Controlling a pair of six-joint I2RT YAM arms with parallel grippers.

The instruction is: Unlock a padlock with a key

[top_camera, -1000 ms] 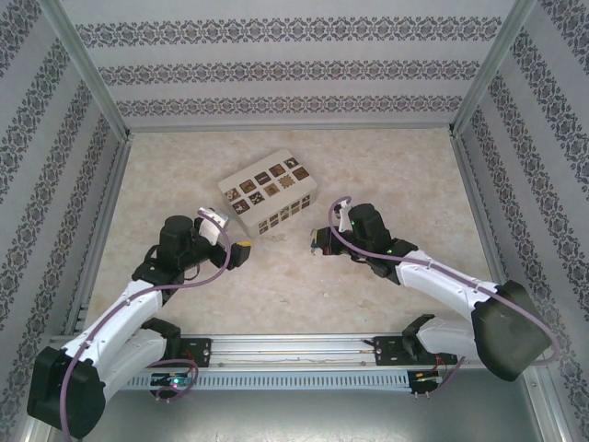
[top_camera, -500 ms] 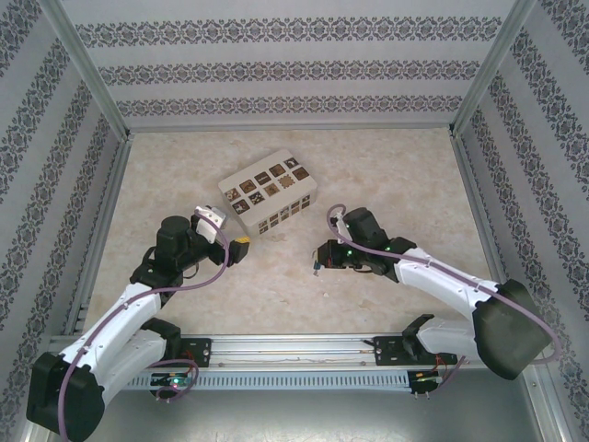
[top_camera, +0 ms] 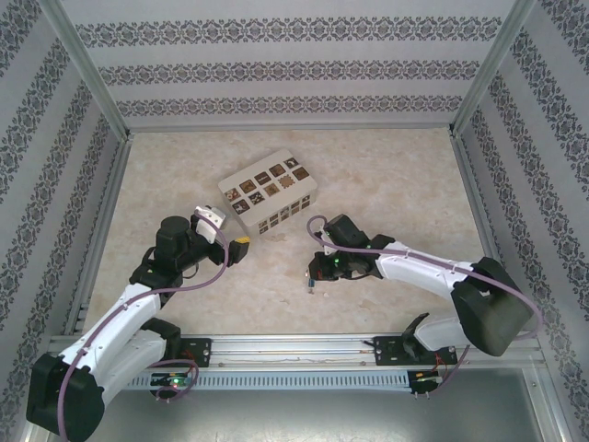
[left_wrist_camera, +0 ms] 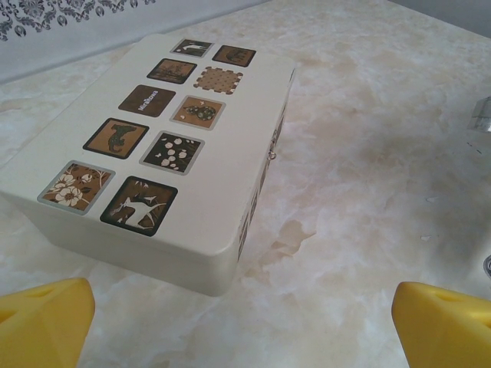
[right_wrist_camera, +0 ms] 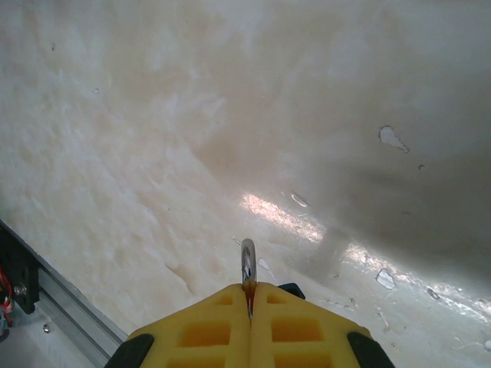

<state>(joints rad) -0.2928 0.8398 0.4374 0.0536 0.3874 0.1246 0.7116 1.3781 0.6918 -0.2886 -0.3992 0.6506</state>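
Padlock (right_wrist_camera: 248, 264) handling looks to be at the holding step. The right gripper (right_wrist_camera: 250, 295) has its yellow fingers pressed together on it. The thin silver shackle loop pokes out past the fingertips, and a sliver of blue shows just beside them. From above, the padlock is a tiny speck at the tip of that gripper, low over the table (top_camera: 396, 184). It sits on the near side of the white box (top_camera: 269, 193), a little to the box's right and apart from it.

The left gripper (top_camera: 228, 235) sits just beside the box's near left corner with its fingers spread wide and nothing between them. Its wrist camera looks across the lid of the box.

The key is too small to pick out with any confidence, so the lock is judged not yet opened. The next move probably falls to the right arm: lower the padlock further and let it go. Unlocking it calls for very fine alignment on so small a target.
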